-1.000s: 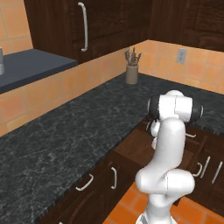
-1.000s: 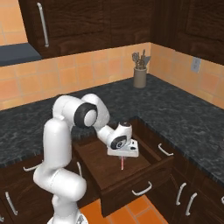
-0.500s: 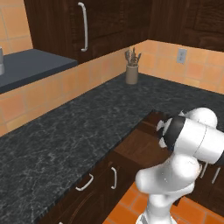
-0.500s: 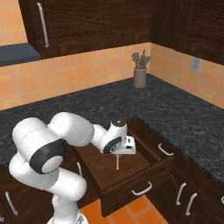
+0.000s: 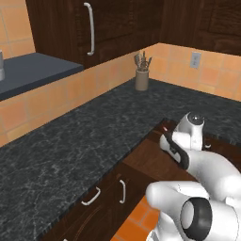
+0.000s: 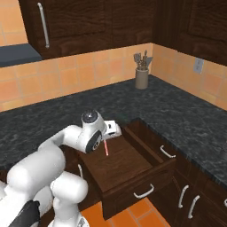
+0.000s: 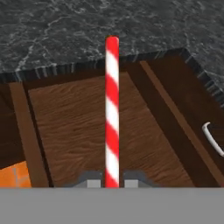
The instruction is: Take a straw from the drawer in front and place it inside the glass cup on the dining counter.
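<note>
The straw (image 7: 112,109) is a thin red-and-white striped stick, and my gripper (image 7: 112,181) is shut on its near end, a dark fingertip (image 7: 89,180) on each side. In the right base view the gripper (image 6: 110,132) hangs over the back left of the open dark-brown drawer (image 6: 133,170), with the straw (image 6: 106,148) pointing down from it, its lower end above the drawer's wooden floor. The drawer (image 5: 157,160) also lies in the left base view, partly behind my arm. The glass cup and the dining counter seem to be at the upper left of the left base view.
Black speckled granite counter (image 6: 177,111) wraps around the corner behind the drawer. A utensil holder (image 6: 142,76) stands at the back by the tiled wall. Lower cabinet fronts with silver handles (image 6: 166,152) sit to the right of the drawer. Tall cabinet doors (image 5: 89,28) hang above.
The arm's elbow has swung down and forward. The gripper, still shut on the straw, has risen a little and moved toward the back left of the drawer.
</note>
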